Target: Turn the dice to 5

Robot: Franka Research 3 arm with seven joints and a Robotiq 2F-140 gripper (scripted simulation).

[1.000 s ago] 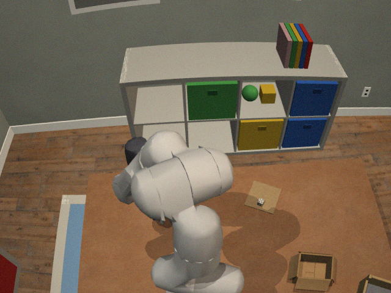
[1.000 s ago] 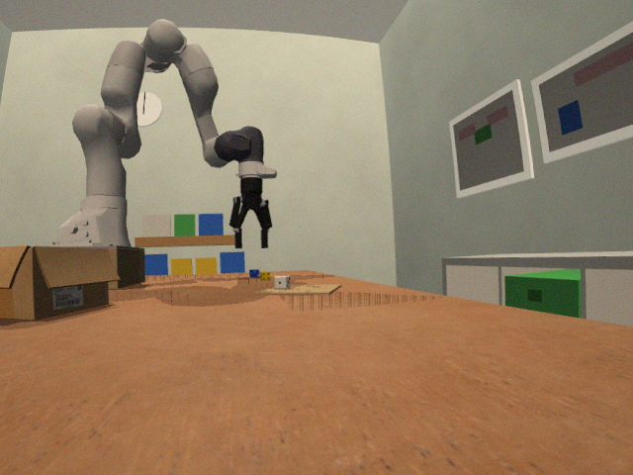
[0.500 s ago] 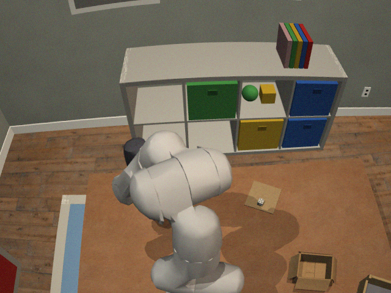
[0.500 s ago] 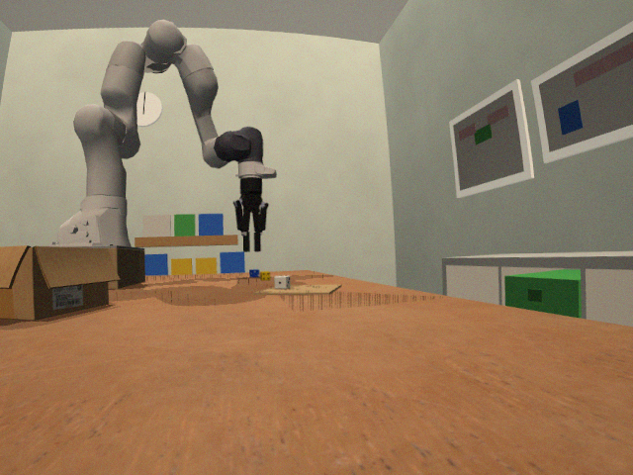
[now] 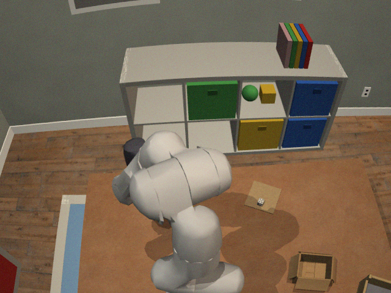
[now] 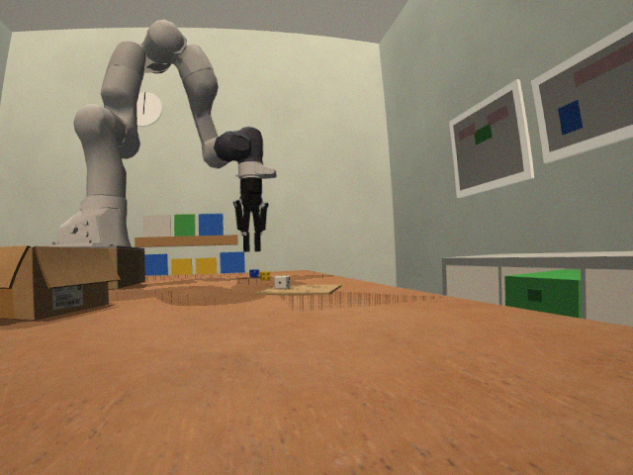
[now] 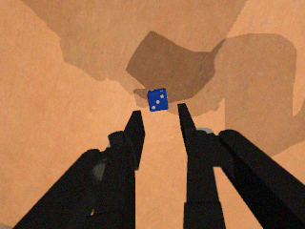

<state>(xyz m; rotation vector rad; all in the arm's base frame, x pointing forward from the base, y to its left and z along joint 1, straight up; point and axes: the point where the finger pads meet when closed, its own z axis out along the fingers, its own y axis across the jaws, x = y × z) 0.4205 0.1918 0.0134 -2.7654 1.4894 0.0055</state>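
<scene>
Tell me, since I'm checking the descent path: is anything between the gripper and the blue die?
No. In the wrist view the gripper hangs above the blue die, fingers narrowed and holding nothing. Only bare, shadowed orange rug shows between them.

Rug under mat, blue die
</scene>
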